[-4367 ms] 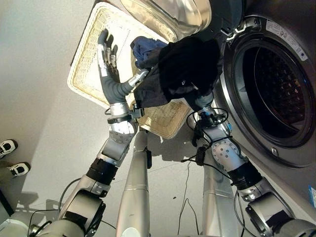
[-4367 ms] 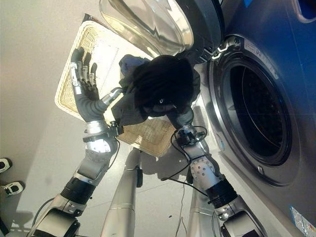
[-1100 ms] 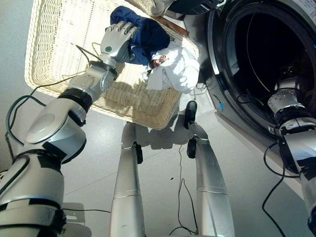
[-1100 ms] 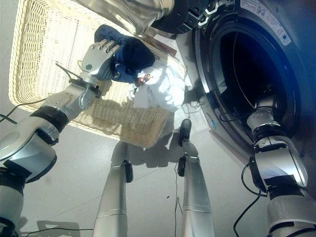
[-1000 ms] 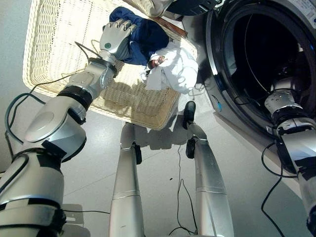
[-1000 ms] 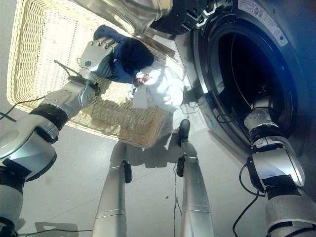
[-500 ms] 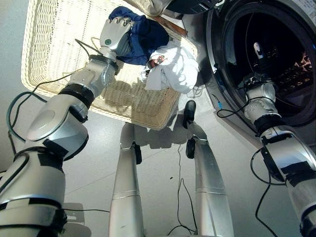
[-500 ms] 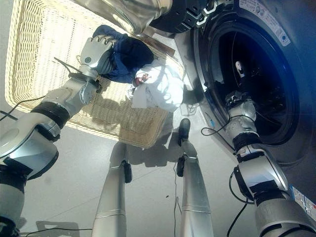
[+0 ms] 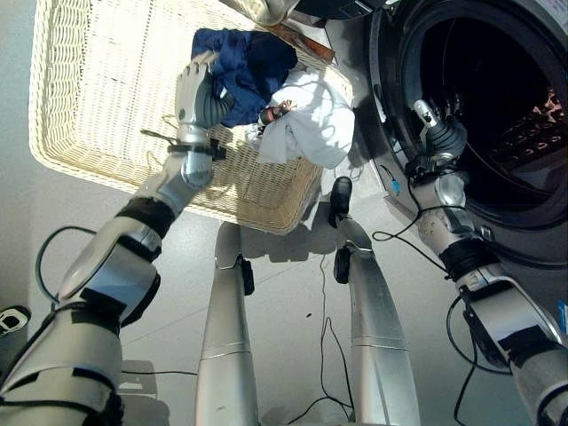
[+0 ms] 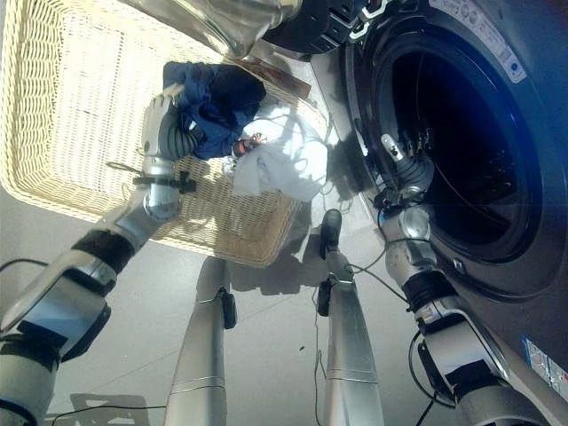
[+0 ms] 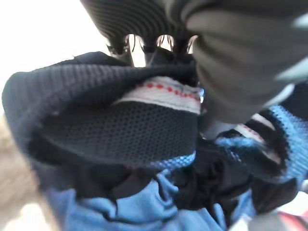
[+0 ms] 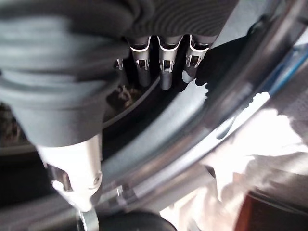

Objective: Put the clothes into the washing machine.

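A navy blue garment (image 9: 253,62) lies at the far right end of the wicker basket (image 9: 89,89). My left hand (image 9: 193,93) is against its left side, and in the left wrist view the thumb (image 11: 231,62) and fingers close on a fold of the blue garment (image 11: 120,130). A white garment (image 9: 311,115) hangs over the basket's right rim next to it. My right hand (image 9: 437,135) is at the lower left rim of the washing machine's open drum (image 9: 497,89). Its fingers (image 12: 166,67) are straight and hold nothing.
The machine's open door (image 9: 266,7) hangs above the basket's far right corner. The grey door seal (image 9: 383,106) runs between the basket and the drum. A white shoe (image 9: 9,318) shows on the grey floor at the lower left.
My right hand has drawn back out of the drum to its rim, empty. My left hand has turned and slid down the blue garment's side. The camera has shifted slightly.
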`<state>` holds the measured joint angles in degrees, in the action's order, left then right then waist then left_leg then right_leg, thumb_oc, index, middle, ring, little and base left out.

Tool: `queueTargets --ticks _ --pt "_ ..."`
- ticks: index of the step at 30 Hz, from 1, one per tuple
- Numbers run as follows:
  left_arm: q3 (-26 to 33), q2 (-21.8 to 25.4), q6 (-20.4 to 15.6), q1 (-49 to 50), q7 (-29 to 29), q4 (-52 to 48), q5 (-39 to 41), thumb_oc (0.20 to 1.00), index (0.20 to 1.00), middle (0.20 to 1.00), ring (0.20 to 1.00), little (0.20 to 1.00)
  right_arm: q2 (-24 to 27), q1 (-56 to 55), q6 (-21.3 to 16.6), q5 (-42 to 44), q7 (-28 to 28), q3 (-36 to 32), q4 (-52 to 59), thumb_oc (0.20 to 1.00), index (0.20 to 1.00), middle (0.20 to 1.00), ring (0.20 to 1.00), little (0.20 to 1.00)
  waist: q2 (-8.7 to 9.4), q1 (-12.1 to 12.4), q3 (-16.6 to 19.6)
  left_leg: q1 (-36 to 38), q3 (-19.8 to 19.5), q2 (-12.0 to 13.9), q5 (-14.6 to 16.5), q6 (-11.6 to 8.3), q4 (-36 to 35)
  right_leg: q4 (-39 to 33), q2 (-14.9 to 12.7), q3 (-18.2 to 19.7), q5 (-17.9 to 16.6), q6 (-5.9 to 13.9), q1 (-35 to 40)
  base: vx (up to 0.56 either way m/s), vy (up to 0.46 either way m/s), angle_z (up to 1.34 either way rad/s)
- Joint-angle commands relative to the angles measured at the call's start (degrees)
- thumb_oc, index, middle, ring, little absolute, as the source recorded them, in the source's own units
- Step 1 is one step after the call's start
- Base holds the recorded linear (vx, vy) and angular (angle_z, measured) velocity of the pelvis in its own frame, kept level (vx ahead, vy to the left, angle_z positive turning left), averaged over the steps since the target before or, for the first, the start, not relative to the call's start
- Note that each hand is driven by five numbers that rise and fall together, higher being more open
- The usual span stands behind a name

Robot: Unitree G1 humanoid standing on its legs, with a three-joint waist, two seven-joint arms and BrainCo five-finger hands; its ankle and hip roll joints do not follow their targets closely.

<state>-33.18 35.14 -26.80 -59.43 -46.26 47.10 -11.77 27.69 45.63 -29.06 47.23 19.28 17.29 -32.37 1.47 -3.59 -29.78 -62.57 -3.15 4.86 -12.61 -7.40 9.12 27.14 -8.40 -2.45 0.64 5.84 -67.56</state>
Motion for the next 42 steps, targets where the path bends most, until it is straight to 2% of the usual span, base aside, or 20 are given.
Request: queueTargets --ticks 1,9,16,18,20,23,25,30,37,42 --pt "4.4 -2.3 -5.6 1.5 -2.8 -6.2 -1.3 0.200 0.200 0.200 0.200 0.200 0.6 -3.8 -0.3 -4.2 -0.8 -3.4 8.3 1.000 1.000 1.000 1.000 1.000 0.88 1.6 0.0 1.4 0.3 -5.1 7.6 2.04 5.6 -9.6 4.7 -2.9 -6.7 1.66 5.0 0.00 -0.038 0.05" --pt "10.8 -3.8 -13.6 11.0 1.2 -18.8 0.3 0.200 0.200 0.200 0.200 0.200 -0.1 -10.1 1.6 -3.3 -7.6 -5.4 17.5 1.000 1.000 1.000 1.000 1.000 0.29 2.8 0.0 1.6 -0.4 -5.9 7.4 2.78 6.4 -8.0 3.7 -3.7 -6.6 1.68 4.9 0.01 -0.043 0.05" --pt "13.2 -5.0 -16.3 14.6 3.0 -28.3 -1.0 0.200 0.200 0.200 0.200 0.200 -1.2 -13.3 3.9 -0.7 -13.0 -5.9 23.2 1.000 1.000 1.000 1.000 1.000 -0.10 3.3 0.0 2.0 -0.8 -6.5 7.1 3.21 6.6 -7.5 3.1 -3.9 -6.9 1.77 5.0 0.01 -0.028 0.07" --pt "14.2 -5.5 -18.1 15.7 3.6 -33.9 -2.7 0.200 0.200 0.200 0.200 0.200 -1.6 -14.2 5.5 2.1 -18.5 -5.4 26.0 1.000 1.000 1.000 1.000 1.000 -0.35 3.6 0.0 2.2 -1.1 -6.9 7.0 3.40 6.8 -7.2 2.8 -4.0 -7.2 1.80 4.9 0.02 -0.049 0.07" --pt "14.7 -5.7 -19.0 16.2 4.6 -36.9 -3.8 0.200 0.200 0.200 0.200 0.200 -1.8 -14.9 6.4 1.7 -20.8 -5.0 28.1 1.000 1.000 1.000 1.000 1.000 -0.32 3.6 0.0 2.3 -1.2 -7.0 6.9 3.48 7.0 -6.9 2.6 -4.2 -7.2 1.82 4.9 0.00 -0.041 0.07" --pt "15.0 -6.2 -18.6 16.6 7.5 -41.7 -4.6 0.200 0.200 0.200 0.200 0.200 -2.4 -15.7 7.9 1.7 -23.1 -4.1 31.4 1.000 1.000 1.000 1.000 1.000 -0.35 3.8 0.0 2.4 -1.4 -7.3 6.7 3.57 7.1 -6.8 2.5 -4.4 -7.3 1.85 5.1 0.00 -0.030 0.04" --pt "14.7 -6.3 -17.6 16.3 8.3 -44.7 -7.6 0.200 0.200 0.200 0.200 0.200 -2.5 -15.4 10.3 1.7 -24.9 -3.3 33.9 1.000 1.000 1.000 1.000 1.000 -0.42 3.9 0.0 2.5 -1.6 -7.5 6.5 3.67 7.1 -6.8 2.5 -4.5 -7.4 1.85 5.2 0.00 -0.018 0.04" --pt "14.3 -6.3 -16.2 15.5 8.5 -47.3 -12.0 0.200 0.200 0.200 0.200 0.200 -2.0 -14.3 13.3 2.1 -27.5 -2.0 36.8 1.000 1.000 1.000 1.000 1.000 -0.44 4.0 0.0 2.6 -1.6 -7.6 6.4 3.70 7.3 -6.6 2.4 -4.7 -7.4 1.85 5.3 0.00 0.000 0.00" --pt "12.1 -5.2 -11.3 12.4 9.5 -48.6 -16.8 0.200 0.200 0.200 0.200 0.200 -1.9 -11.8 17.5 4.5 -30.9 1.2 40.8 1.000 1.000 1.000 1.000 1.000 -0.64 4.0 0.0 2.8 -1.6 -7.7 6.1 3.57 7.6 -6.5 2.3 -4.7 -7.5 1.94 5.5 0.00 0.000 0.00" --pt "10.6 -4.0 -8.0 10.7 9.0 -48.3 -19.4 0.200 0.200 0.200 0.200 0.200 -1.6 -10.3 18.1 6.0 -32.1 2.5 41.9 1.000 1.000 1.000 1.000 1.000 -0.82 4.1 0.0 2.5 -1.6 -7.8 5.9 3.44 8.0 -6.4 2.1 -4.9 -7.6 2.00 5.4 0.00 0.000 0.00"
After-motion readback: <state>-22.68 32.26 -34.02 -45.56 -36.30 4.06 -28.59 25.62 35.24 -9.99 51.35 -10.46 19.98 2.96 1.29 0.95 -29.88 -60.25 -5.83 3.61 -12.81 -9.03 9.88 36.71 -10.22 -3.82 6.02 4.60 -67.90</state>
